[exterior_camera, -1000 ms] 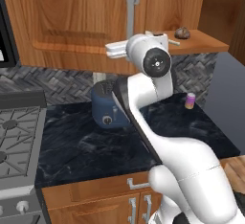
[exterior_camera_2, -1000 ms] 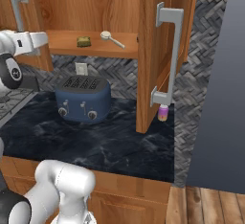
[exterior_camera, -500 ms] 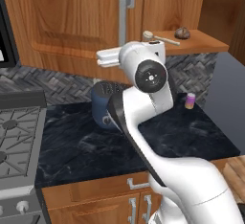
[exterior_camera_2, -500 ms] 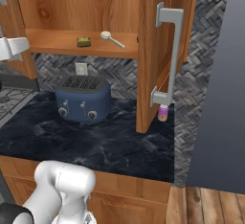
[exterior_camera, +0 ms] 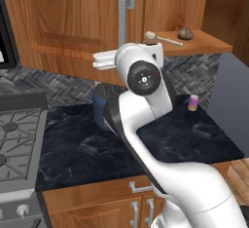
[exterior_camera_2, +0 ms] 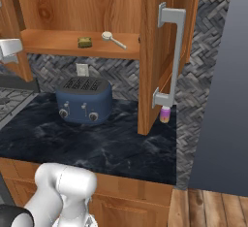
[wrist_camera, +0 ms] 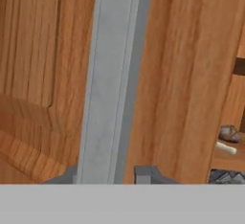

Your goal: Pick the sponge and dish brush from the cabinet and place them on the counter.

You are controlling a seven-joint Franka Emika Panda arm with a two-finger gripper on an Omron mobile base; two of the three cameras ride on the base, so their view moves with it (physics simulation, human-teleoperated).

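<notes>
In the right base view the sponge (exterior_camera_2: pixel 85 42), a small yellow-green block, lies on the open cabinet's shelf (exterior_camera_2: pixel 58 46), with the dish brush (exterior_camera_2: pixel 112 38) just to its right. The brush (exterior_camera: pixel 163 38) also lies on the shelf in the left base view, near a dark brown lump (exterior_camera: pixel 185 33). In the hand view my gripper (wrist_camera: pixel 106 175) is open around the left door's silver bar handle (wrist_camera: pixel 110 79), one fingertip on each side of the bar. My hand (exterior_camera: pixel 104 60) is level with the door's lower edge, left of the shelf. Below stretches the dark counter (exterior_camera_2: pixel 97 143).
A blue toaster (exterior_camera_2: pixel 83 100) stands on the counter under the shelf. A small purple jar (exterior_camera_2: pixel 165 114) sits by the open right door (exterior_camera_2: pixel 155 51). The stove (exterior_camera: pixel 19 139) lies to the left. My arm rises in front of the toaster.
My hand has swung left while on the bar handle, and the left door has turned with it. In the right base view the hand has slid to the left edge.
</notes>
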